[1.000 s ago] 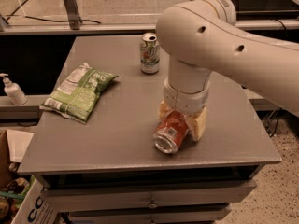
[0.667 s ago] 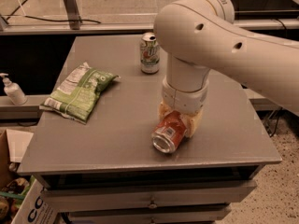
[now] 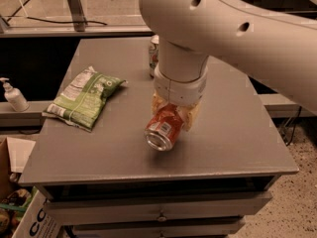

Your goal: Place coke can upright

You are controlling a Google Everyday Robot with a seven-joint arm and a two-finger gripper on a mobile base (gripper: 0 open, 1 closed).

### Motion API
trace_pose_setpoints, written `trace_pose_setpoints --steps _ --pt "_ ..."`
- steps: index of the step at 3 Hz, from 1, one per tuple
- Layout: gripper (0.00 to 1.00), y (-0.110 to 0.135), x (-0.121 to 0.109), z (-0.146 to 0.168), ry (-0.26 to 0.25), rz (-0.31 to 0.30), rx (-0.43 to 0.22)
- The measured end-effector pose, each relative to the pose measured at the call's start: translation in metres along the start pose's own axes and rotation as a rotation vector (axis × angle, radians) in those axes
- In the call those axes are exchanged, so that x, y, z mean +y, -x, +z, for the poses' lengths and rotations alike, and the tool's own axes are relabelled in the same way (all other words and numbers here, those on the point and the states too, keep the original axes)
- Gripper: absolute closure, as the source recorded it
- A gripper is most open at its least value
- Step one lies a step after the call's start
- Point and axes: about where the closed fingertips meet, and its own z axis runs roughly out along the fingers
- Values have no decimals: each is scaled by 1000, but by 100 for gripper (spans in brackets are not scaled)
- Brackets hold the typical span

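The hand [image 3: 174, 114] hangs straight down from the wrist over the middle of the surface [image 3: 237, 133]. Its two pale fingers [image 3: 190, 116] are clamped on either side of the coke can [image 3: 162, 127]. The can sits directly beneath the hand, lying over rather than upright. Its long axis runs roughly level, dipping a little, with one silver end facing the front-left edge of the surface. Whether the can touches the surface or hangs just above it, I cannot tell. Standing it up would mean swinging that axis to vertical. Counted: one coke can, one white-and-green soda can [image 3: 153, 51] half hidden behind the arm, one green snack bag [image 3: 84, 98], one pump bottle [image 3: 15, 97] off to the left, and one hand.
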Motion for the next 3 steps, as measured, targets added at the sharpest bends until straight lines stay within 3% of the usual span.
trace_pose_setpoints --steps 1,2,3 --pt "100 0 0 0 0 0 0" --pt "100 0 4 5 -35 -58 11" --pt "100 -6 11 0 -83 -162 56"
